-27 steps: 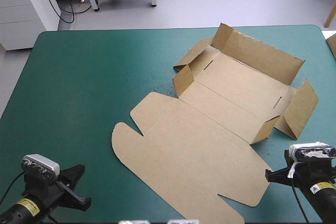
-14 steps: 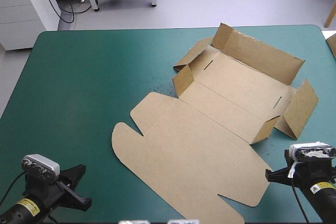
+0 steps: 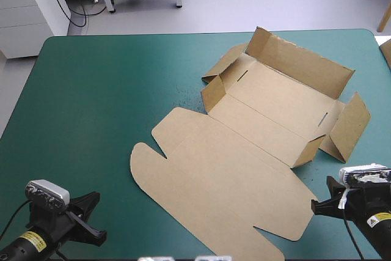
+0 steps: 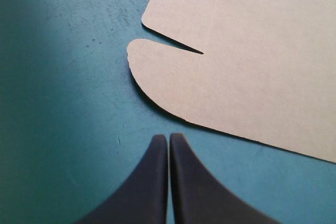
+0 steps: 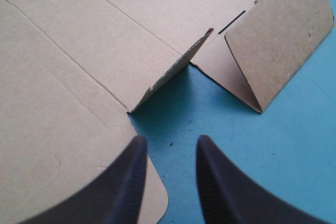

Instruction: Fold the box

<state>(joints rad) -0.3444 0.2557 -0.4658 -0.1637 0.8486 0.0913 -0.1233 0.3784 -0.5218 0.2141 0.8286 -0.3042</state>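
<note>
Teal-green cover stretched over the whole worktop (image 3: 91,102), and the brown box (image 3: 244,151) lay on its right half, slanting from the near edge toward the far right corner. Its wide lid panel (image 3: 214,181) lay flat nearest the robot. Beyond it the tray part had its far wall (image 3: 302,59) and both end walls raised, with short flaps tilted up at the near corners. The left claw (image 4: 168,137) sat by the near edge on the left side, its fingers pressed together into one point, just short of the lid's rounded tab (image 4: 157,66) and not touching it. The right claw (image 5: 171,142) had its fingers spread a little, with bare cover between them. One finger was over the lid's near corner, and a tilted flap (image 5: 176,66) stood just ahead.
</note>
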